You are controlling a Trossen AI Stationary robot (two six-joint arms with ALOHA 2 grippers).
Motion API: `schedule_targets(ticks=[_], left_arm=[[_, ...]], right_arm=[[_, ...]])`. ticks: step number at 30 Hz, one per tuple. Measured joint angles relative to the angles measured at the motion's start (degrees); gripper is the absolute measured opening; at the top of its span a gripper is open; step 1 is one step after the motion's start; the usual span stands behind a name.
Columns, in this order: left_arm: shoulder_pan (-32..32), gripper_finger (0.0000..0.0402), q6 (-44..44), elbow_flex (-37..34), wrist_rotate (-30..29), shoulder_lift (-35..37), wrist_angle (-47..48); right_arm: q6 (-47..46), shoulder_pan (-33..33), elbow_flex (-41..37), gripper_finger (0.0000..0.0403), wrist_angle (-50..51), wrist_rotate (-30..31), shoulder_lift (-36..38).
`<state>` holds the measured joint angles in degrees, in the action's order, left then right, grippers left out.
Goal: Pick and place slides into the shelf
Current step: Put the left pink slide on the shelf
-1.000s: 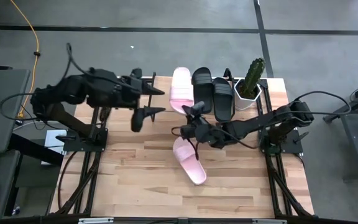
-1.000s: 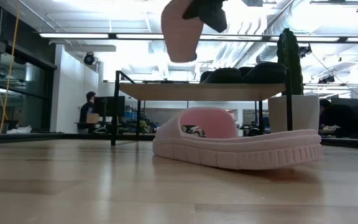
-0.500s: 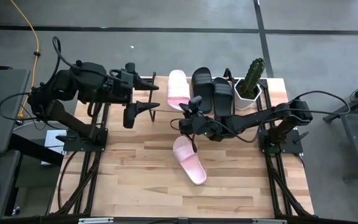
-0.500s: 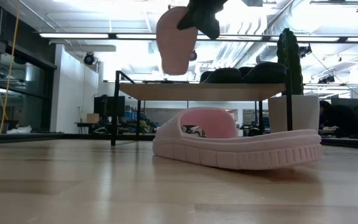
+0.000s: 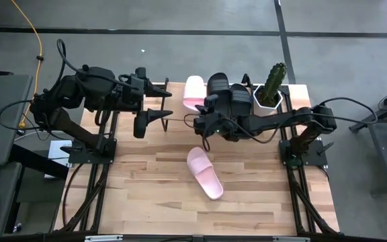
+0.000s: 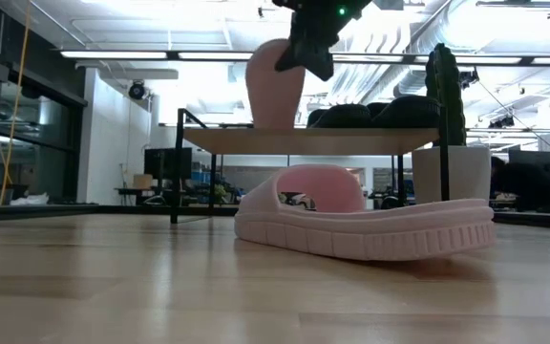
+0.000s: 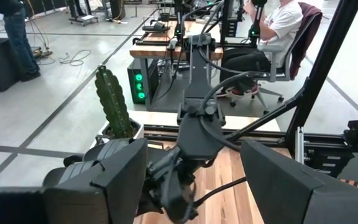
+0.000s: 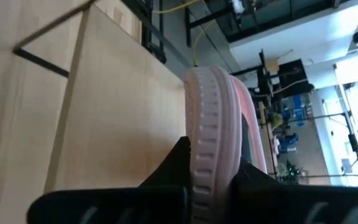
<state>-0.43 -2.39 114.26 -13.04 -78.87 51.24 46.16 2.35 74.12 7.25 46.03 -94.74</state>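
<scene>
Clamped tight on the ribbed edge of a pale pink open-toe slide [image 5: 193, 92], our right gripper [image 5: 203, 122] holds that sandal over the left part of the low shelf with the light wooden plank top and thin dark legs [image 6: 313, 139]. In the low view the pink slide stands nearly on end, its lower end down at the plank, and we cannot tell whether it touches. From the right wrist view we see the pink sole pinched between the two dark fingers [image 8: 166, 171]. Beside it on the shelf lie two black wide-strap slides [image 5: 230, 99], side by side, with a green cactus in a white pot [image 5: 270, 91] just to their right. We see the second pale pink slide [image 5: 205, 173] lying flat on the wooden tabletop [image 5: 146, 188], well in front of the shelf. Our left gripper [image 5: 154, 107] hangs with its fingers spread wide and empty, over the table's left rear edge.
</scene>
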Motion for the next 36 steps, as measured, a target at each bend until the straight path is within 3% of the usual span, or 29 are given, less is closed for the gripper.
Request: schedule_targets(ticks=[36], left_arm=[[0.0,0.0248,-0.9,0.0,0.0,0.0,-0.1]], right_arm=[[-10.1,-2.0,0.0,0.0016,10.8,-6.9,0.0]])
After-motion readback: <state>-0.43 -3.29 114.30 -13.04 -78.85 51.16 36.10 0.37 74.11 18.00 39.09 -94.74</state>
